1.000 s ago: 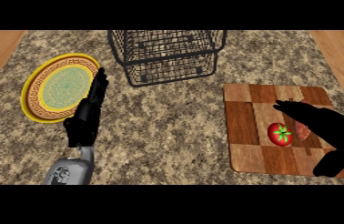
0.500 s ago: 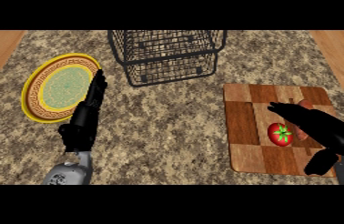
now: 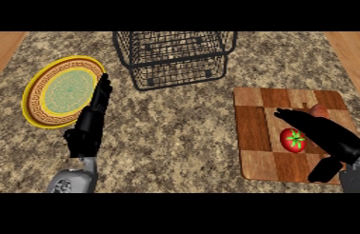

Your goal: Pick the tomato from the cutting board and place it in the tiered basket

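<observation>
— While my right robot hand (image 3: 330,140) hangs over the cutting board (image 3: 256,133) near the bench's right edge, where exactly is the tomato?

— On that board, near its middle. The tomato (image 3: 294,139) sits stem up, green star showing, just beside my outstretched fingers (image 3: 288,115), which run past its far side. My fingers are straight and spread, my thumb hangs down at the board's near edge, and nothing is held yet.

— How do you expect it to handle?

— Light, I'd judge, smooth-skinned and round, so it could roll or slip out sideways. Soft enough to bruise, too. I would take it across its widest part, fingers on the far side and thumb on the near side, keeping off the stem.

— And the other robot hand?

— My left robot hand (image 3: 90,121) rests open toward the bench's left edge, its fingertips over the rim of the yellow plate (image 3: 42,92).

— The target?

— The tiered basket (image 3: 175,59) stands at the bench's far edge, near the middle, well apart from the board
</observation>
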### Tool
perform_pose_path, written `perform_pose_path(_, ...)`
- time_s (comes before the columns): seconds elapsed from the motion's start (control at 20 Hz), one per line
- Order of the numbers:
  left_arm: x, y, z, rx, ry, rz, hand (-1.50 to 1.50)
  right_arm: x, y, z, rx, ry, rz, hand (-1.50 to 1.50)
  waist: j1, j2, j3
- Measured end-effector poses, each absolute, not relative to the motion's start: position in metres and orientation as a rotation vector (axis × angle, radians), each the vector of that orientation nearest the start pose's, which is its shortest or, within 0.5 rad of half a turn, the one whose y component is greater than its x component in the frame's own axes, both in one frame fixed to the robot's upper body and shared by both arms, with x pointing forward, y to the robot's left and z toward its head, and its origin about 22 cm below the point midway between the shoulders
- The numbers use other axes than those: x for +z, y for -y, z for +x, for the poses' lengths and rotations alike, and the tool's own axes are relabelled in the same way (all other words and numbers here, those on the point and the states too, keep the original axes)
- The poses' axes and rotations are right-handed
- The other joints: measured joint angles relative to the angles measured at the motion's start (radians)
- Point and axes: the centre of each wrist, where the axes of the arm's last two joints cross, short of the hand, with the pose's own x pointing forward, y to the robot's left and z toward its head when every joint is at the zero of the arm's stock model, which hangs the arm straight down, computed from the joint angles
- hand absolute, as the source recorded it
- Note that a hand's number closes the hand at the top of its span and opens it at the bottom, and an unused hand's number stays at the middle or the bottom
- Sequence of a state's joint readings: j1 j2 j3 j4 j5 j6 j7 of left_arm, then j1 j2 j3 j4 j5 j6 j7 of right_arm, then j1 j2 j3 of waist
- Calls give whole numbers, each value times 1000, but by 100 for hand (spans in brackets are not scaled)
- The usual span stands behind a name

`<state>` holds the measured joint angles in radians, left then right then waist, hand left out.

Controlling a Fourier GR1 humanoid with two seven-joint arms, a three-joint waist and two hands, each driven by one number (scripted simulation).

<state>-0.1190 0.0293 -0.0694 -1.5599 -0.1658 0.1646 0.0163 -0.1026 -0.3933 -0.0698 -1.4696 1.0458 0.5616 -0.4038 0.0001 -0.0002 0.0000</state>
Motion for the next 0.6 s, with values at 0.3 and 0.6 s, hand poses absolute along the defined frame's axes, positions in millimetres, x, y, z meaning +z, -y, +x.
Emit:
perform_pose_path(0.3,32,-204,273,-101,1663,186,0,27,326,266,1451,1287,-548,150,0,0,0)
perform_pose_path(0.6,30,-202,275,-120,1662,174,0,27,251,285,1544,1222,-741,150,17,-4,-13)
